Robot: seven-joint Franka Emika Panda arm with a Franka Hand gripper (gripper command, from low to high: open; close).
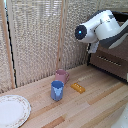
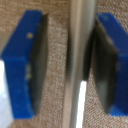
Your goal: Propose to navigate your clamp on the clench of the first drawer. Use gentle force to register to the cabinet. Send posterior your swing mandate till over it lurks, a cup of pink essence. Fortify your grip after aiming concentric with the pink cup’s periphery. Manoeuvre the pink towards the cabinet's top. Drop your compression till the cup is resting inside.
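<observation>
The white arm (image 1: 102, 27) reached across the upper right of the exterior view toward the cabinet (image 1: 111, 59), a dark brown chest at the right edge, of which only part showed. Its drawer front (image 1: 109, 61) carried a thin bar handle (image 1: 107, 59) running along it. The arm's own bulk hid the tool in that view.

The wrist view showed the tool (image 2: 70, 65) from close in. Its two fingers (image 2: 27, 67), dark with blue tips, stood apart with a clear gap between them. The silver handle bar (image 2: 80, 60) ran through that gap, with a finger on either side of it, close to the inner face of one of them; the blur made it impossible to say whether they touched. Whether the tool was clamping the bar therefore could not be told. A woven beige surface (image 2: 57, 95) filled the background behind the fingers.

On the wooden bench (image 1: 95, 102), the pink cup (image 1: 62, 75) stood upright near the middle, far from the camera relative to the blue cup (image 1: 57, 90), which stood just in front of it. A small yellow block (image 1: 77, 88) lay to their right. A pale patterned plate (image 1: 12, 110) sat at the near left corner. The pink cup was well apart from the arm and the cabinet. A reed screen (image 1: 35, 35) formed the backdrop.
</observation>
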